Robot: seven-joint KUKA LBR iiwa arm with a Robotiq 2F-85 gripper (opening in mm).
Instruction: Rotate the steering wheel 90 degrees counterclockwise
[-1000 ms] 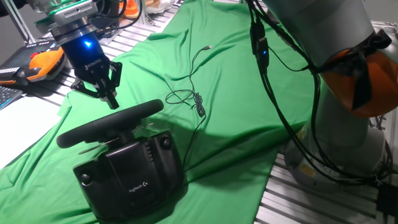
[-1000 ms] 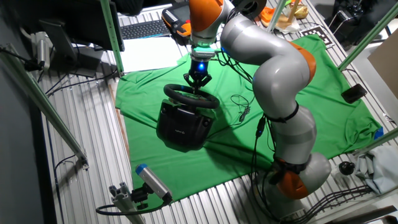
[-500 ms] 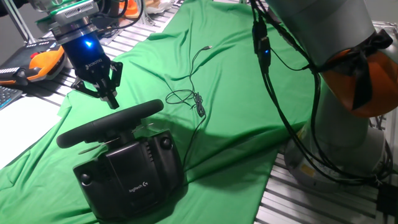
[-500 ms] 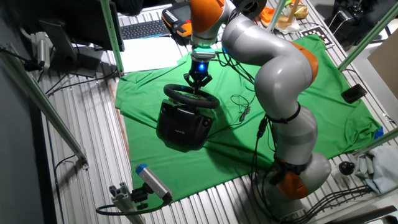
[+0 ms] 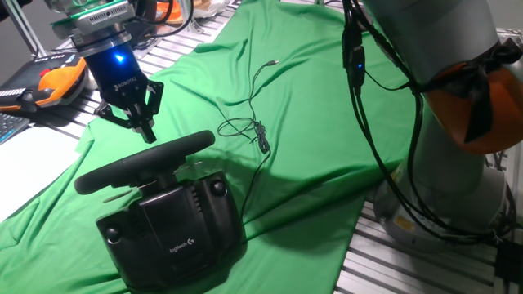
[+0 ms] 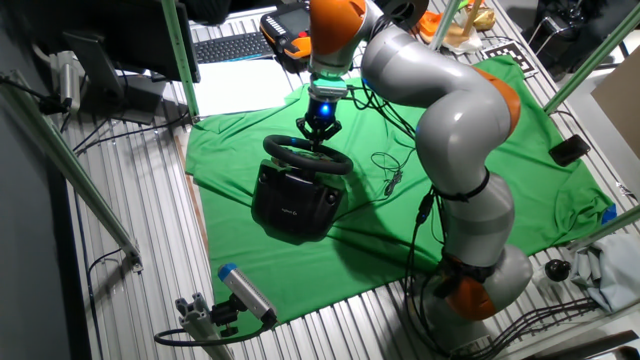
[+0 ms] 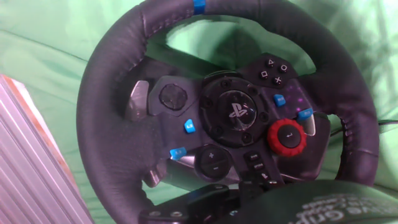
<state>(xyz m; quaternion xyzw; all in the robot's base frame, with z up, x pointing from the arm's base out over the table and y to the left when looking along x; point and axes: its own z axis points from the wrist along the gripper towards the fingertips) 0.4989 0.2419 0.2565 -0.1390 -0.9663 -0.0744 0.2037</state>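
One black two-finger tool (image 5: 145, 124), jaws closed and empty, is held just above the black matte-rimmed steering wheel (image 5: 143, 162), seemingly positioned for gripping its rim.

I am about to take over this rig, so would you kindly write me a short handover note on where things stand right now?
Claw: fingers closed, holding nothing, hanging just above the far side of the steering wheel, not touching it.
Wheel: on its black base on the green cloth; in the hand view the blue rim marker sits at the top of the picture, hub controls facing the camera.
Done: the claw is placed over the rim.
Left: grip the rim, turn it a quarter turn counterclockwise, release.
Note: a loose cable lies on the cloth beside the wheel.
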